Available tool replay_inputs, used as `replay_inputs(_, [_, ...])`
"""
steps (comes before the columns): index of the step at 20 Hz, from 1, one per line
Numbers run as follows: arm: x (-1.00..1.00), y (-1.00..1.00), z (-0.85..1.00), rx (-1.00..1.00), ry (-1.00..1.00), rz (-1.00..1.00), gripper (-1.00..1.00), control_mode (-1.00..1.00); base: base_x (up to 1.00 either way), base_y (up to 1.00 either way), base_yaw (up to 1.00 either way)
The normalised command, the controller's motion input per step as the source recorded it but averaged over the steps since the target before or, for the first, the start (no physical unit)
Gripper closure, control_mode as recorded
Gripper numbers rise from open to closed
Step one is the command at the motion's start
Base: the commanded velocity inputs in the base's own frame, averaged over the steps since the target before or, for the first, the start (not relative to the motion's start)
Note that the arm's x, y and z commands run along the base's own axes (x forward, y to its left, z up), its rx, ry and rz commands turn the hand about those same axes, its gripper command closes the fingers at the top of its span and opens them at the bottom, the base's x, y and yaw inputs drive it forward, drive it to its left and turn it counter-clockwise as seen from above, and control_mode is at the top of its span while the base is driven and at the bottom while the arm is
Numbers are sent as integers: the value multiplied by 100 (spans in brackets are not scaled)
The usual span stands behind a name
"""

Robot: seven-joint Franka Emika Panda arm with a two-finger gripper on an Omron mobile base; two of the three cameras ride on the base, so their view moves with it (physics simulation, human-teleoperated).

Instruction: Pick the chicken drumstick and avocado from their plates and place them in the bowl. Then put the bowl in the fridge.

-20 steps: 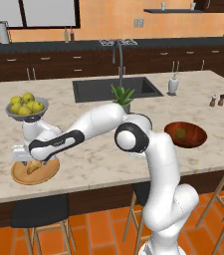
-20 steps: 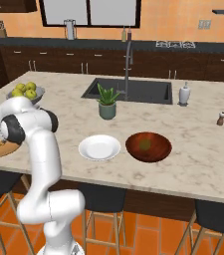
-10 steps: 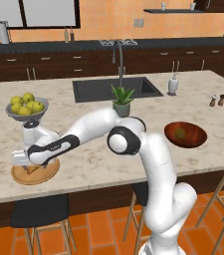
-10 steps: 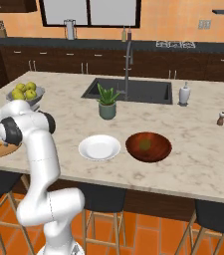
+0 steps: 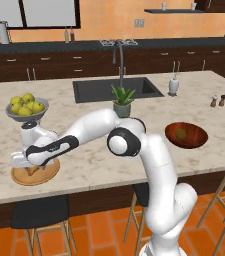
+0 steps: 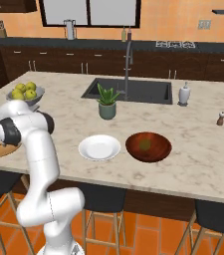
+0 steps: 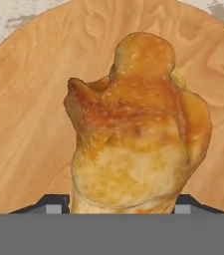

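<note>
You have the gripper [image 7: 123, 208] low over the wooden plate [image 7: 29, 124] at the counter's left front edge, fingers straddling the chicken drumstick [image 7: 136, 129], though I cannot tell if they grip it.

the golden-tan, lumpy chicken drumstick [image 7: 136, 129] lies on the flat round light-brown wooden plate [image 7: 29, 124], which sits near the counter's front edge at its left end [image 5: 34, 176]. the glossy white shallow plate [image 6: 99, 147] sits bare further along the counter, just beside the wide, shallow reddish-brown wooden bowl [image 6: 149, 146] — the two are apart, not touching. inside the bowl rests the small olive-green avocado [image 5: 182, 133], near the middle — upright or tilted cannot be told.
</note>
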Motion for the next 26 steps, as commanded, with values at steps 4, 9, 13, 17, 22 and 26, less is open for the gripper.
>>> replay_inputs(4, [-73,-64,33,7,-1,0,100,-100,0,0,0])
replay_inputs(9, [-67,-94,61,0,-3,1,100,-100,0,0,0])
replay_inputs(13, [-25,-100,50,0,-1,4,100,-100,0,0,0])
replay_inputs(17, [-3,-100,33,0,-1,2,100,-100,0,0,0])
replay_inputs(22, [0,-100,17,0,1,0,100,-100,0,0,0])
replay_inputs(26, [0,-100,33,0,0,0,100,-100,0,0,0])
